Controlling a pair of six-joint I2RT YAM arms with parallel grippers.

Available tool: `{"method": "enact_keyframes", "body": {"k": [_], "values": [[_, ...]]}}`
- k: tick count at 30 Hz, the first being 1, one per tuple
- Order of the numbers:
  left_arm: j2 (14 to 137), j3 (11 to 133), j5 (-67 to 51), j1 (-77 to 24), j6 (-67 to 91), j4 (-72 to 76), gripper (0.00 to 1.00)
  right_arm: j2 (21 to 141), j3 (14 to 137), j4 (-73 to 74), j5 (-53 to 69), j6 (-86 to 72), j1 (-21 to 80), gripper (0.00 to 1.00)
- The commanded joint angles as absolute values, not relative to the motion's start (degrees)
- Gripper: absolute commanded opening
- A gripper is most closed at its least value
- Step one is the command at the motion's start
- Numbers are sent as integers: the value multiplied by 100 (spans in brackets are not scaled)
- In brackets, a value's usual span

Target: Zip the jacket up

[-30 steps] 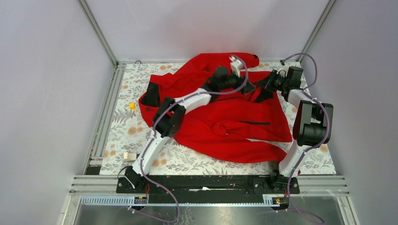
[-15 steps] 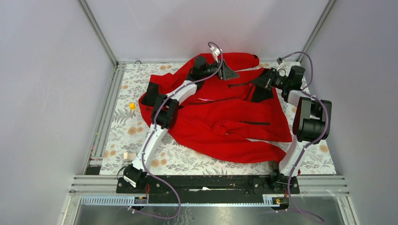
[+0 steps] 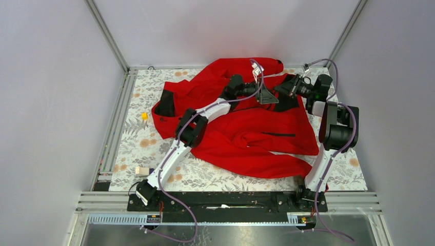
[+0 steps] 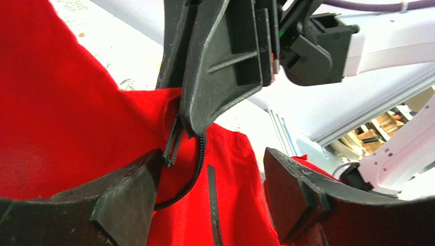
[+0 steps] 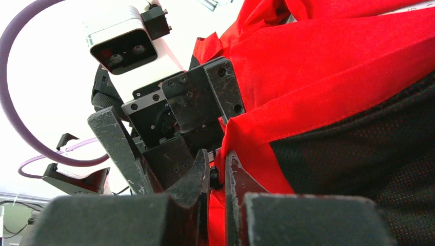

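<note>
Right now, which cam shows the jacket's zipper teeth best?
Left wrist: zipper teeth show close up. Right wrist shows only the right gripper pinching the jacket edge; top external: too small, behind the arms.

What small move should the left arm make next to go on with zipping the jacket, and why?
Probably ease the left gripper forward and close it on the zipper strip. It is open, and in the left wrist view the strip hangs between its fingers, apparently not yet gripped. The right gripper is already shut on the jacket edge just above the strip, holding it steady.
</note>
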State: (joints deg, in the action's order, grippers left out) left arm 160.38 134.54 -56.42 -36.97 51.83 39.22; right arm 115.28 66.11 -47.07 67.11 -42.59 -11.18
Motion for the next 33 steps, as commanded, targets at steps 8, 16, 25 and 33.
{"method": "enact_keyframes", "body": {"k": [8,16,25,33], "values": [[15649,13096,-4500,-3712,4102,3458,15,11155,6519,-4445,6410,-3948,-967,8],[14583,11834,-2746,-4095,2180,2775,0,10221,6525,-974,2961,-3531,-958,74],[14337,11533,-1877,-4409,1594,2703,0,9397,6207,-650,1872,-4020,-635,69],[14256,11412,-1344,-4585,1324,2682,0,9637,6300,-656,1863,-4324,-376,51]]}}
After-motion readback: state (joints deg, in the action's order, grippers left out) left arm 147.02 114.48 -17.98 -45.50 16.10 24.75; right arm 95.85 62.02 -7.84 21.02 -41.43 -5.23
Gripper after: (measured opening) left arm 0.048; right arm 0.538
